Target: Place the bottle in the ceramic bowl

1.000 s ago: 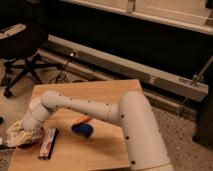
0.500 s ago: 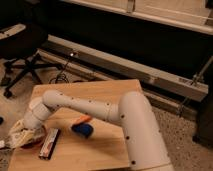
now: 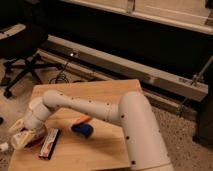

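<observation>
My gripper [image 3: 21,134] is at the table's left front corner, at the end of the white arm [image 3: 85,106] that reaches in from the right. It hangs low over a reddish curved rim [image 3: 34,144], which seems to be the ceramic bowl, mostly hidden under the gripper. A pale mass at the gripper may be the bottle, but I cannot make it out apart from the gripper. A small white thing [image 3: 4,146] shows at the left edge of the view; I cannot tell what it is.
A flat black-and-white box [image 3: 49,143] lies just right of the gripper. A small dark blue holder [image 3: 82,130] with an orange piece [image 3: 80,120] beside it sits mid-table. The wooden table [image 3: 95,155] ends close to the gripper on the left. An office chair [image 3: 22,55] stands at back left.
The gripper and arm have hardly moved; the flat box on the table has shifted slightly.
</observation>
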